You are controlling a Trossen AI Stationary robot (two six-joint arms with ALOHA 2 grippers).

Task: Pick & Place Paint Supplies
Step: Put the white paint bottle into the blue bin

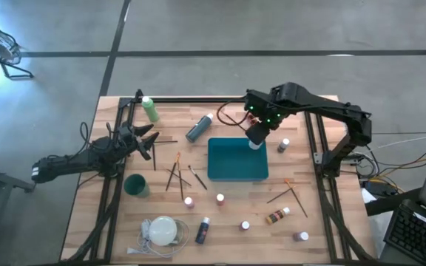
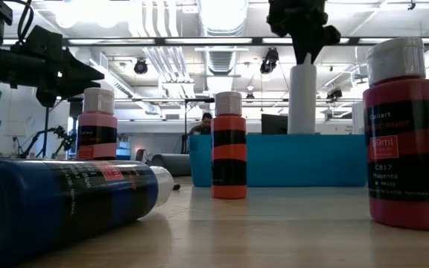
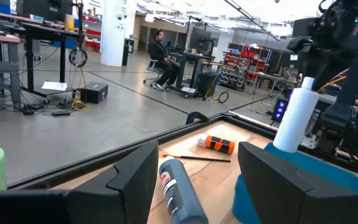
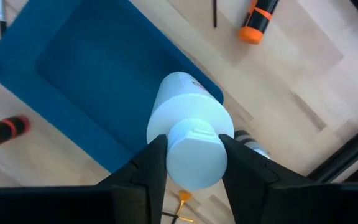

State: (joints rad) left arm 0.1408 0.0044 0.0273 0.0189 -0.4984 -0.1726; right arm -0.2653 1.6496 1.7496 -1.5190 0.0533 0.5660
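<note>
From above, we see the right hand [image 1: 256,137] over the far right corner of the teal tray [image 1: 237,176], and under it a white bottle [image 1: 255,144] shows only a little. The left hand [image 1: 143,140] waits over the left part of the bench [image 1: 324,222]. Many other bottles and thin brushes lie around the tray; inside it we see none yet.

From the low camera, the white bottle [image 2: 302,88] hangs upright above the tray wall [image 2: 326,160], with the right hand [image 2: 298,33] taking it at the top. We judge it is above the tray, but whether its base touches the floor of the tray is hidden.

From the left wrist, the two fingers [image 3: 132,177] of the left hand stand apart with nothing between them. Far off, the white bottle [image 3: 296,118] is a little tilted over the tray.

From the right wrist, the right hand [image 4: 193,163] is clamped on the cap [image 4: 193,155] of the white bottle [image 4: 185,102] — one finger on each side.

We think this bottle is stiff plastic, smooth and rather slippery, and not very heavy. A grip on the narrow cap lets the body swing, so it can tilt — a hold lower on the body, or a gentle lowering, seems safer to us.
</note>
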